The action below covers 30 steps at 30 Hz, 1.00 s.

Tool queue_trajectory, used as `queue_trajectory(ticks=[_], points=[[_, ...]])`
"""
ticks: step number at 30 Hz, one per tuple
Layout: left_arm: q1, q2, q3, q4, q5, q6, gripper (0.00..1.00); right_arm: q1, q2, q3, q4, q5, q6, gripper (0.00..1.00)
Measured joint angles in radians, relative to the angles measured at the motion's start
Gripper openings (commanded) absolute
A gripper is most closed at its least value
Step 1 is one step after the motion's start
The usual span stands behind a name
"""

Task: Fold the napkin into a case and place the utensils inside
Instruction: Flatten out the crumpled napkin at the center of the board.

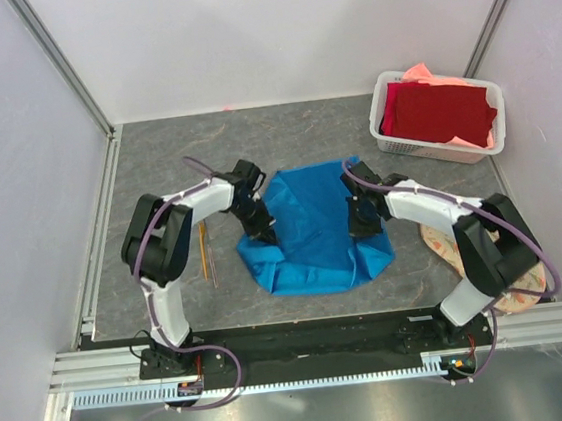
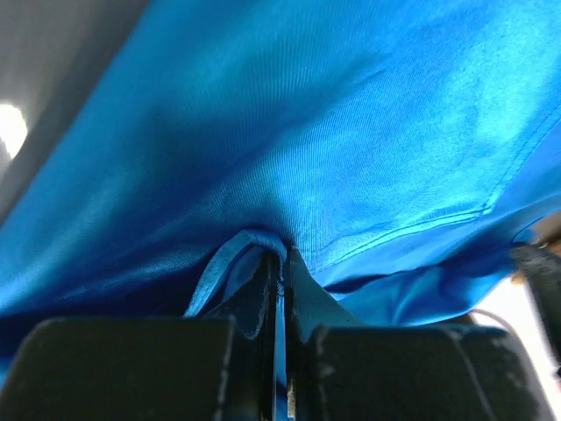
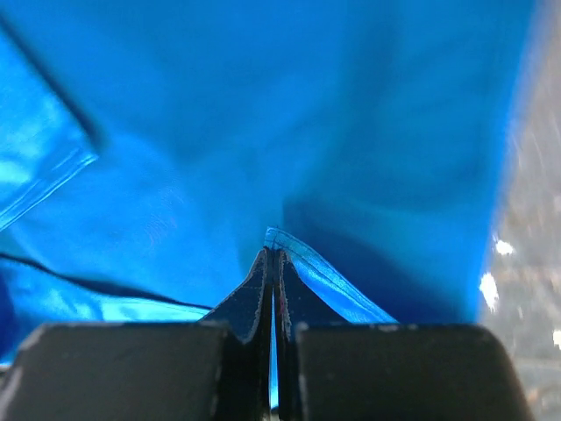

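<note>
Fingers [image 2: 266, 289] of left gripper [image 1: 260, 231] and right gripper [image 1: 360, 224] each clamp a napkin [image 1: 313, 229] fold mid-table [image 1: 155, 163]; utensils [image 1: 205, 254], seemingly pointing front-to-back, lie off its left edge, nearer the left arm.

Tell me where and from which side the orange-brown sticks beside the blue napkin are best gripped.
Grip the orange-brown sticks around mid-length, straight down from above, jaws closing across them. They lie flat on the table, bunched, running near-to-far, left of the blue napkin, so a side approach likely fails. The left gripper is nearest but is shut on the napkin.
</note>
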Motion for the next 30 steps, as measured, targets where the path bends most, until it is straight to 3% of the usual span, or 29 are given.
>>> queue_trajectory(ticks=[10, 15, 18, 22, 25, 26, 27, 28, 30], points=[[0.132, 0.217, 0.344, -0.077, 0.015, 0.068, 0.02, -0.088, 0.289, 0.27, 0.02, -0.043, -0.084, 0.0], [0.183, 0.207, 0.462, -0.111, -0.06, 0.171, 0.02, -0.097, 0.343, 0.411, -0.033, -0.024, -0.135, 0.0], [0.181, 0.13, 0.457, -0.123, -0.074, 0.219, 0.02, -0.098, 0.314, 0.441, -0.054, -0.01, -0.158, 0.0], [0.159, -0.122, 0.267, -0.107, -0.08, 0.255, 0.07, -0.101, 0.171, 0.343, -0.069, -0.014, -0.171, 0.0], [0.147, -0.324, 0.068, -0.111, -0.077, 0.257, 0.22, -0.101, 0.001, 0.17, -0.082, -0.041, -0.165, 0.04], [0.144, -0.392, -0.003, -0.113, -0.075, 0.256, 0.37, -0.101, -0.079, 0.08, -0.082, -0.057, -0.157, 0.08], [0.143, -0.456, -0.073, -0.119, -0.075, 0.255, 0.44, -0.101, -0.132, 0.024, -0.1, -0.07, -0.151, 0.14], [0.144, -0.517, -0.133, -0.134, -0.076, 0.253, 0.49, -0.101, -0.204, -0.056, -0.116, -0.091, -0.143, 0.32], [0.145, -0.611, -0.216, -0.162, -0.074, 0.247, 0.55, -0.101, -0.298, -0.147, -0.156, -0.122, -0.125, 0.45]])
